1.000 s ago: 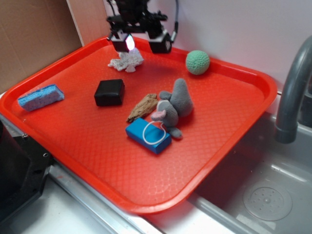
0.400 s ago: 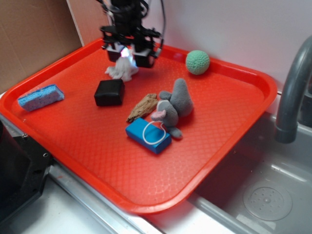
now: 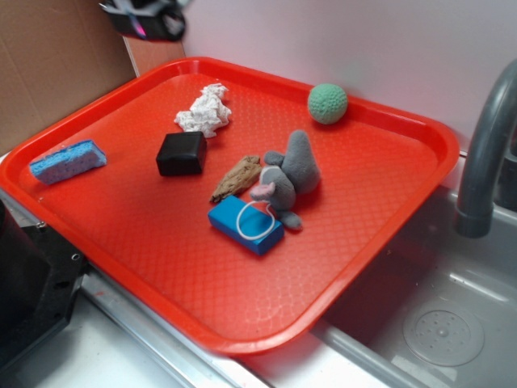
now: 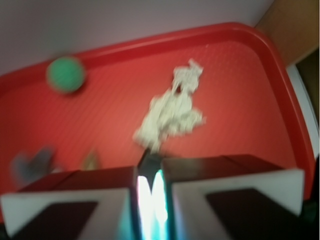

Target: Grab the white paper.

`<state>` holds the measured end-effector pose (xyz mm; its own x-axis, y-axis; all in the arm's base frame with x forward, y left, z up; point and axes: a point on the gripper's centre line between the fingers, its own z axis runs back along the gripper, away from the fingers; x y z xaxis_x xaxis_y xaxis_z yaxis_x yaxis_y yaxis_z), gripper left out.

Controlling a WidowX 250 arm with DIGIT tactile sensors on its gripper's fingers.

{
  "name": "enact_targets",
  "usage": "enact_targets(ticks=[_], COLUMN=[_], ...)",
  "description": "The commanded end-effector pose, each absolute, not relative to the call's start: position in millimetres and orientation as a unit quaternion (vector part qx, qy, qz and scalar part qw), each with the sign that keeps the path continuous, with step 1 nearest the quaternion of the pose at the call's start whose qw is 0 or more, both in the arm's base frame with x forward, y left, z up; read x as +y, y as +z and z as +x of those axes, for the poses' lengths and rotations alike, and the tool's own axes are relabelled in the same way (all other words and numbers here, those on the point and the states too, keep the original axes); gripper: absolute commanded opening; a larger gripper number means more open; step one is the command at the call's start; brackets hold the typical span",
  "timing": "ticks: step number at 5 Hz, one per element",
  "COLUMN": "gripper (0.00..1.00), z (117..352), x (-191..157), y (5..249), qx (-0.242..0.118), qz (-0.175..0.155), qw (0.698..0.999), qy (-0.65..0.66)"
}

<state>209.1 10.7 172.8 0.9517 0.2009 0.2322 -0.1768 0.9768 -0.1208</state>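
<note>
Not grabbed: the white paper lies loose on the red tray at about 11 o'clock, just beyond the black block. The gripper is high off the tray's far-left corner; wrist view shows its jaws pressed together, nothing between. Descent and grasp remain. Tray also holds blue sponge, green ball, plush mouse, blue box.
</note>
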Motion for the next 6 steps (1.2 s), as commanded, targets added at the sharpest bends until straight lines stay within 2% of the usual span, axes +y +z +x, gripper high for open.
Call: enact_targets(ticks=[1,2,3,4,5,6], gripper=[0.00,0.00,0.00,0.99,1.00,1.00], z=[199.4,201.1,206.1,219.9,263.2,277.4], x=[33.1,31.3,31.6,44.3,41.9,31.0], y=[245.7,245.8,234.4,195.1,147.1,111.5], qx=[-0.093,-0.092,-0.092,-0.144,-0.179,-0.158], qz=[-0.119,-0.102,-0.081,-0.069,-0.056,-0.041], qw=[0.983,0.986,0.988,0.978,0.974,0.983], qy=[0.100,0.097,0.096,0.133,0.126,0.083])
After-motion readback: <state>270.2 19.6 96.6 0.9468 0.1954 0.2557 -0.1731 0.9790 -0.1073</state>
